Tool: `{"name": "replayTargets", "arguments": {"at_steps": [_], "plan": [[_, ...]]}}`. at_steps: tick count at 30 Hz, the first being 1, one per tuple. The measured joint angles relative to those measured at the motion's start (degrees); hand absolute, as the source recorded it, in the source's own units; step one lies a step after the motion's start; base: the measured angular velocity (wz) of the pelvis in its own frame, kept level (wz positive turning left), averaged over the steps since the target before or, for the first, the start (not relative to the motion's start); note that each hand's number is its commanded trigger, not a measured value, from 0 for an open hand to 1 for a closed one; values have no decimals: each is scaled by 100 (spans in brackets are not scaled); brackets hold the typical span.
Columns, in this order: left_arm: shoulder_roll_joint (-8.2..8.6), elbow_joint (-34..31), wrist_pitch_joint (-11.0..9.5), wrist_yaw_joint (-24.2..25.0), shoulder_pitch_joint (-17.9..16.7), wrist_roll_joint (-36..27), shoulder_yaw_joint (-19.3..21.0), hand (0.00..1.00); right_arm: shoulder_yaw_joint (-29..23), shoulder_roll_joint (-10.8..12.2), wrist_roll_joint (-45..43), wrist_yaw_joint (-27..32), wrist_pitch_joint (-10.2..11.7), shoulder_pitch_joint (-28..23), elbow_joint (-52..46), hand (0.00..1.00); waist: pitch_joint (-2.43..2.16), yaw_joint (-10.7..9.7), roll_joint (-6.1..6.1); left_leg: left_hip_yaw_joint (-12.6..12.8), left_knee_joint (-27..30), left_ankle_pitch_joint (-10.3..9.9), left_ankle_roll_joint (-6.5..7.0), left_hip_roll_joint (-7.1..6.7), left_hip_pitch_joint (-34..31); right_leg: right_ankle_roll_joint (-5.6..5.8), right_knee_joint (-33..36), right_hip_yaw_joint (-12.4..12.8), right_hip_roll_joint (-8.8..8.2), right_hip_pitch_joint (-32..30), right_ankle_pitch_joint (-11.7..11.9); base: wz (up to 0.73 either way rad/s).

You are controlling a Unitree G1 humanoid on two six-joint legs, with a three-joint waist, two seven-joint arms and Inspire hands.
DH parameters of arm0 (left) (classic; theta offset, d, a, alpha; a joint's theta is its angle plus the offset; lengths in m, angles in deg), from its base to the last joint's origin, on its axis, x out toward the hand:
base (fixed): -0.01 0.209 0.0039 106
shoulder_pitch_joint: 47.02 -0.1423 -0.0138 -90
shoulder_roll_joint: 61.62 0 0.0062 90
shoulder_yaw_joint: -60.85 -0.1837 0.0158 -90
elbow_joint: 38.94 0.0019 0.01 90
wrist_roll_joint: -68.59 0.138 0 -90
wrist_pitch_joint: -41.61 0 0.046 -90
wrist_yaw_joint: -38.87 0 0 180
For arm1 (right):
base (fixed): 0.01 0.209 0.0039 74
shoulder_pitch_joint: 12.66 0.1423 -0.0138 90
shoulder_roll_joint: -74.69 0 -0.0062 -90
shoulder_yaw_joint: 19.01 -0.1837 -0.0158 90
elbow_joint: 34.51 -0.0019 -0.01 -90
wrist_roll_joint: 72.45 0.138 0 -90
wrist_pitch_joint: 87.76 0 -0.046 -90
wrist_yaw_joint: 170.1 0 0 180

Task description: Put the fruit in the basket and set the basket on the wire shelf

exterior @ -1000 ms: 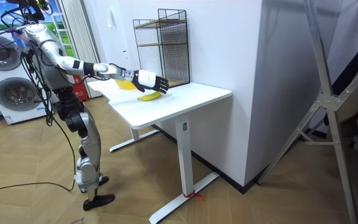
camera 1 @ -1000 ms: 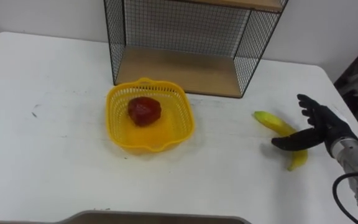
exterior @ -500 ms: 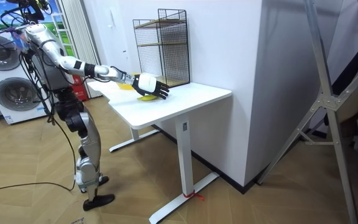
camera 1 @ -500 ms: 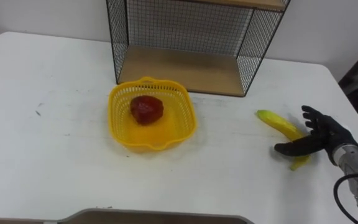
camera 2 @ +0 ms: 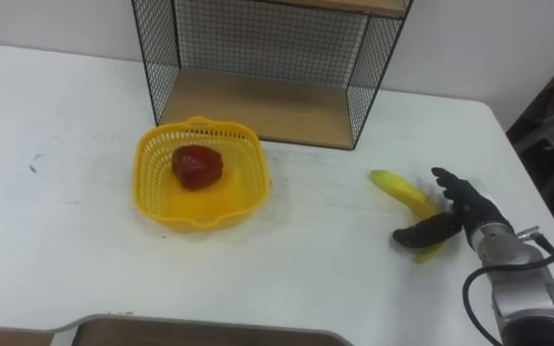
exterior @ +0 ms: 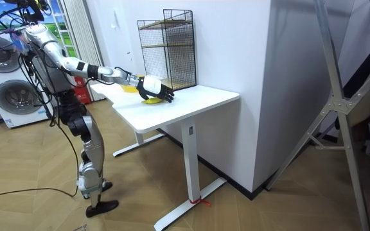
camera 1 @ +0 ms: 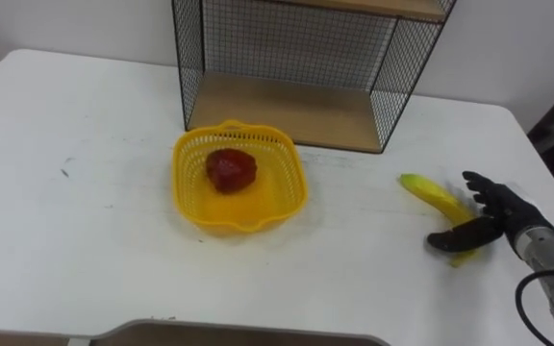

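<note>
Right robot hand (camera 1: 496, 213): straddles the near end of the banana (camera 1: 429, 191), fingers spread above it and thumb reaching across below. It is released, not clamped, and the pose looks like the set-up for a pick.
Banana: lies flat on the white worktop (camera 1: 85, 240) at the robot's right, well apart from the basket (camera 1: 248, 219), its other tip clear of the hand.
Basket: yellow, open side up, just in front of the wire shelf (camera 1: 277, 108), probably so fruit drops in from above and the later lift is short.
Red fruit (camera 1: 231, 169): rests inside the basket, near its middle.
Wire shelf: its lower wooden board is bare and its open front faces the robot, leaving room for the basket.
Robot: stands at the worktop's edge, right arm stretched across it.
Progress: by the look of it one fruit is in, the banana remains, and the basket is not yet shelved.
Risk: a hold near one end may let the banana tip.
</note>
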Motion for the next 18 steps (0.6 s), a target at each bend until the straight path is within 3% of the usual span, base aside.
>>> {"name": "replayTargets", "arguments": {"at_steps": [2,7,11,12,13,14,18], "plan": [[-6,3,0,2,10,-2,2,0,0,0,-96,-1,0,0,21,0,-12,31,-24,-26,2,0,0,-2,25,0,-36,-11,1,12,0,0],[-29,54,15,22,113,-1,-1,0,7,0,-200,-48,-60,11,173,0,19,115,-100,-97,5,0,0,-6,80,0,-63,-71,4,98,0,6],[-35,98,52,106,186,2,-1,0,5,0,-304,-59,-72,29,199,0,26,122,-84,-98,22,0,0,-8,73,0,-56,-72,0,97,0,0],[-38,98,60,107,206,4,-2,0,5,0,-366,-72,-70,30,200,30,26,119,-74,-96,28,0,0,-8,71,0,-59,-73,0,96,0,0],[-38,97,81,110,226,6,-9,0,6,0,-403,-90,-71,43,215,68,27,119,-64,-98,32,0,0,-7,71,-2,-61,-73,0,92,-1,0],[-38,97,95,111,236,9,-14,0,7,0,-418,-101,-72,55,226,100,26,120,-59,-98,32,0,0,-7,72,-2,-63,-73,0,90,-2,0],[-59,97,121,133,286,8,-108,0,7,0,-642,-161,-66,170,338,100,30,115,-32,-106,36,0,0,-6,69,-3,-61,-71,1,90,-2,0]]}}
